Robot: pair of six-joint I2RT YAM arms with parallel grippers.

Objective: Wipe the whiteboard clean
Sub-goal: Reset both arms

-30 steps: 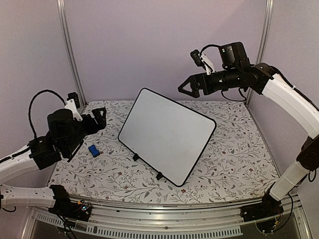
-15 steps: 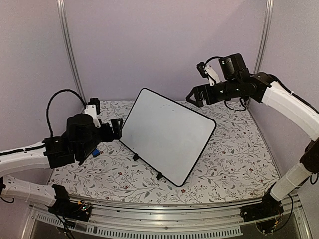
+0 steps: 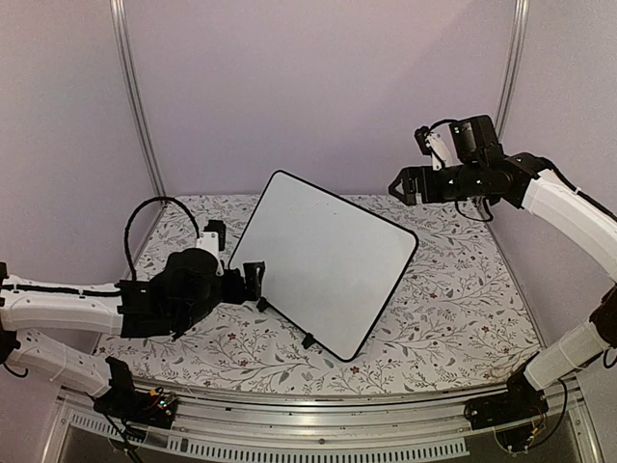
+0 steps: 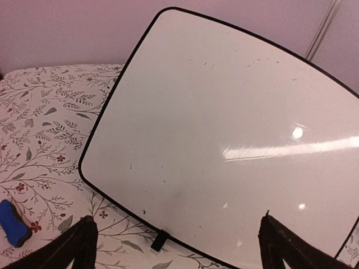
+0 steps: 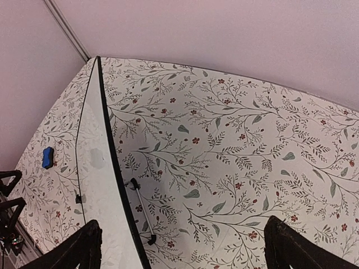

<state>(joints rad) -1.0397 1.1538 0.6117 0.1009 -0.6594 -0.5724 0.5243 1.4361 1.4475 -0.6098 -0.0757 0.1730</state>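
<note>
The whiteboard [image 3: 323, 260] stands tilted back on small black feet at the table's middle. In the left wrist view its face [image 4: 224, 129] is almost blank, with a few small dark specks. My left gripper [image 3: 254, 278] is open and empty, low at the board's lower left edge; its fingertips [image 4: 78, 244] frame the board's bottom rim. My right gripper [image 3: 403, 183] is open and empty, high above the board's back right corner. In the right wrist view the board [image 5: 92, 168] shows edge-on at the left, with its prop rod [image 5: 140, 210] behind it.
A small blue eraser block [image 4: 12, 223] lies on the floral tablecloth [image 3: 463, 309] left of the board, also in the right wrist view [image 5: 47, 157]; my left arm hides it in the top view. Purple walls and metal posts [image 3: 135, 106] close the back.
My left arm has swung right and down to the board's lower left edge, covering the eraser in the top view. My right arm has drawn back to the right, away from the board.
</note>
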